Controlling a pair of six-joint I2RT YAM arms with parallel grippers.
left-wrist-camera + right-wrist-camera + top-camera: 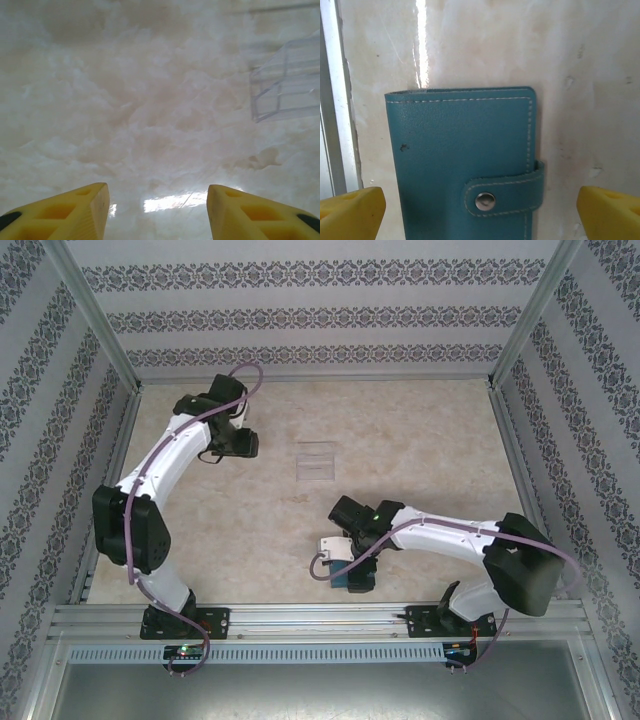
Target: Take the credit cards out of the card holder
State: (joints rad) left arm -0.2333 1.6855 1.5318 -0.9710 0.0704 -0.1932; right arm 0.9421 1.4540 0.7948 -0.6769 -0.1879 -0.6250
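top external: left arm [150,480] stretches toward the far-left part of the table [420,440]. left tool [240,443] points right over bare surface, well apart from the card holder. clear tray [317,460] sits mid-table, right of the left tool, untouched. right arm [450,535] lies along the near edge, reaching left. right tool [355,575] hangs over the card holder [347,582], a teal patch just under it, near the front rail [300,615], roughly between the two bases.

left wrist: yellow fingers [85,210] at both bottom corners, spread apart, with just pale marbled table between them. left tool is open and holds nothing. clear tray sits at the upper right, ahead and off to the side, apart from the fingers.

right wrist: card holder lies flat on the table, folded closed, teal with white stitching. strap [505,192] wraps round its right edge, fastened by a metal snap [485,201]. small dark speck on the cover at left. this tool's yellow fingers [352,212] sit at the far bottom corners, jaws spread wide, one either side of the card holder, neither touching it. right tool is open, gripping nothing. a metal rail runs down the left edge of the view, just beside the card holder.
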